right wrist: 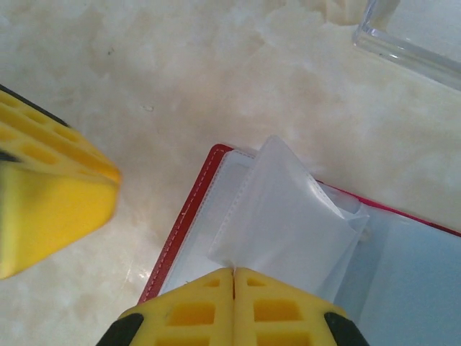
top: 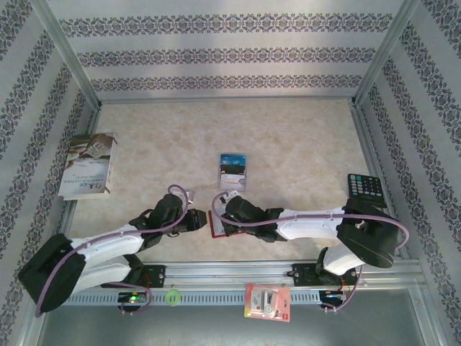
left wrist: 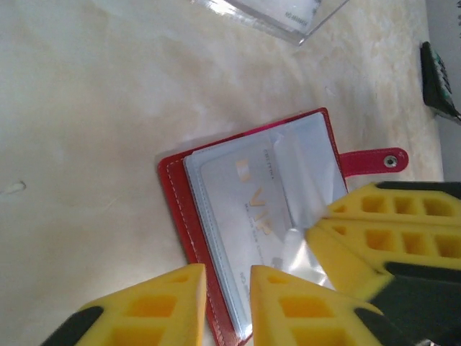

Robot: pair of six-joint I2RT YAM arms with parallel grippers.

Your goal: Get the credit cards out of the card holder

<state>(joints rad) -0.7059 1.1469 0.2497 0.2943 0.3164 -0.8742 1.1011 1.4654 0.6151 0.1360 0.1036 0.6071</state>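
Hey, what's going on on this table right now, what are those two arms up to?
Both arms meet at the red card holder, which lies open on the table. The right gripper has its jaws shut on a clear sleeve of the holder and lifts it. The left gripper is just left of the holder's red edge, jaws close together; it grips nothing. A pale card sits in a pocket, not yet pulled.

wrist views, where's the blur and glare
left wrist: the right gripper smears at its lower edge, and glare whitens the clear sleeve of the card holder; right wrist: the left gripper is soft and out of focus, the sleeve washed near white
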